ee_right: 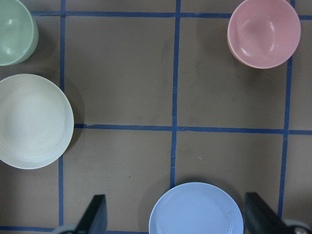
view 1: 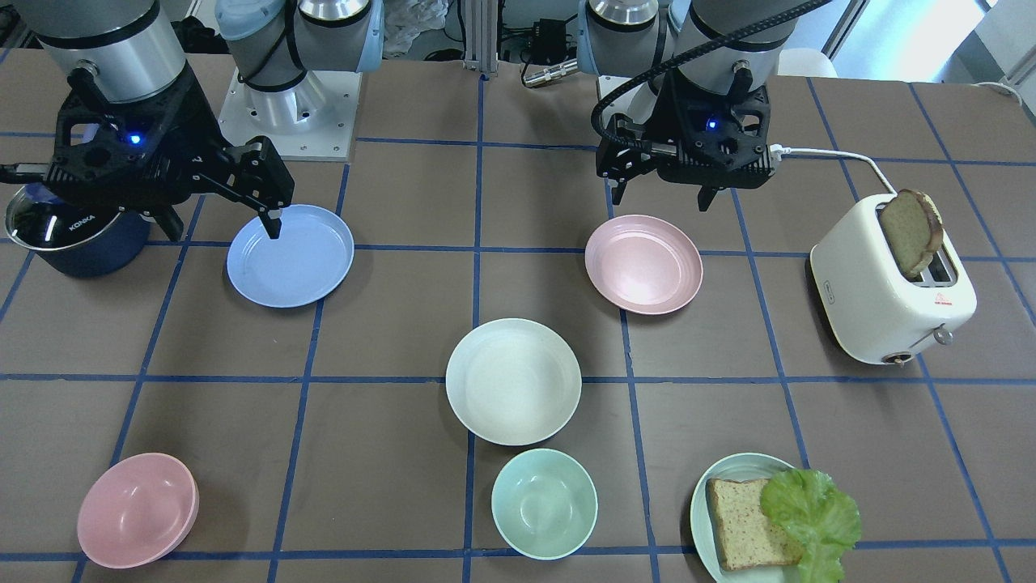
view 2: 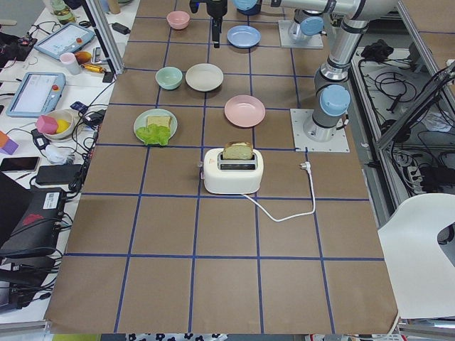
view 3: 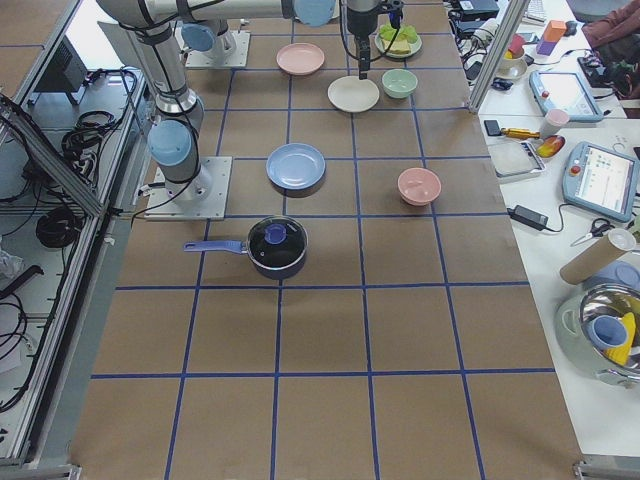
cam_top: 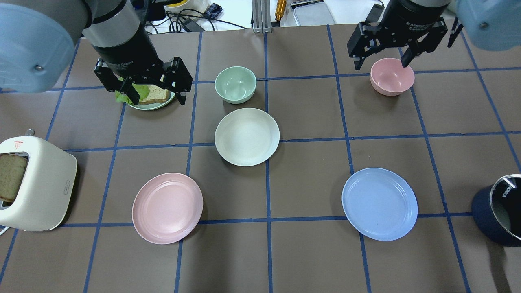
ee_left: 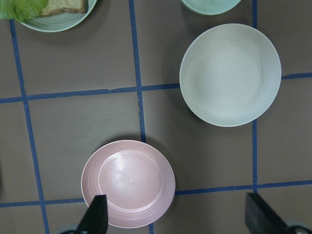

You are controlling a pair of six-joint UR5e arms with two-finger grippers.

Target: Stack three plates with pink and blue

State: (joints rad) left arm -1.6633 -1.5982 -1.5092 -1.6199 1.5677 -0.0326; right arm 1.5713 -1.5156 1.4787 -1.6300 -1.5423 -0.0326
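Three plates lie flat on the table (cam_top: 309, 252), all well apart. The cream-white plate (cam_top: 247, 136) is at centre, the pale pink plate (cam_top: 167, 208) on the robot's left and the light blue plate (cam_top: 379, 204) on its right. Left gripper (cam_top: 152, 97) is raised near the pink plate, jaws apart, empty. Right gripper (cam_top: 381, 64) is raised near the blue plate, jaws apart, empty.

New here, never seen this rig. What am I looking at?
Two robot arms at a taped table, each ending in a two-finger pincer. Four cameras are fixed: one facing the robot, one over its shoulders, one at each table end. Two more sit on the wrists, looking down. The left pincer and right pincer are both open, holding nothing. Lying apart: a cream plate, pink plate and blue plate. Also a mint bowl, pink bowl, toaster, lidded pot, and a green plate with bread and lettuce.
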